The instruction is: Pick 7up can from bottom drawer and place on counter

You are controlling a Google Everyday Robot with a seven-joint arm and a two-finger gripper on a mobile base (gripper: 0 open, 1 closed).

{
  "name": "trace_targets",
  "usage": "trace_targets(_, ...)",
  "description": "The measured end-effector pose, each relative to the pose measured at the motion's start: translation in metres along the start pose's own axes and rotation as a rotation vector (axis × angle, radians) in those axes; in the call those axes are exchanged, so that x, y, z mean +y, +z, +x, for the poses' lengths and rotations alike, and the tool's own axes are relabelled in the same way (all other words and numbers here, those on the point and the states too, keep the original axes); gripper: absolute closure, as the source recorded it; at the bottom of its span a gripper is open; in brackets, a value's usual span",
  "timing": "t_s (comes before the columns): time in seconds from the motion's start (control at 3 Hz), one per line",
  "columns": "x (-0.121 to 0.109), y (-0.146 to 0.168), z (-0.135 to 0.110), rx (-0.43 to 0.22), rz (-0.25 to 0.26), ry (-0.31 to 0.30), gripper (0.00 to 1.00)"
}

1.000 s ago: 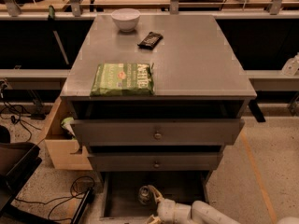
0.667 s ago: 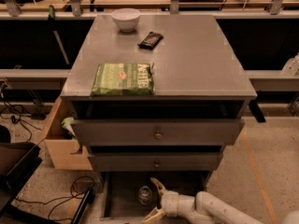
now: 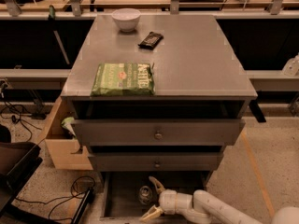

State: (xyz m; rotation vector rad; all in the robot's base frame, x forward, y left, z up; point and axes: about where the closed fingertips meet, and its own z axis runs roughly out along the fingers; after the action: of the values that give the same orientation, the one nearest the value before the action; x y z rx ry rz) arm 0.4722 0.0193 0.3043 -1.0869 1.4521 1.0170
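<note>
The 7up can stands upright in the open bottom drawer, a dark grey shallow box at the foot of the cabinet; only its silvery top and pale body show. My gripper is low in the drawer, just right of the can, with its two pale fingers spread open, one fingertip behind and one in front of the can's right side. It holds nothing. The counter, the grey metal cabinet top, lies above.
On the counter lie a green chip bag, a white bowl and a dark snack bar. Two knobbed drawers stick out above the bottom drawer. A wooden box and cables sit at left on the floor.
My gripper has moved slightly left and up in the bottom drawer, closer to the can, with its fingers still spread. The can and the counter items have not moved.
</note>
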Motion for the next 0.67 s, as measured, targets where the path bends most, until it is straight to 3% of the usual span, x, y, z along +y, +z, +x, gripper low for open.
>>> trace_targets(0.67,-0.032,0.017,0.031,-0.003,-0.020,-0.025,0.00)
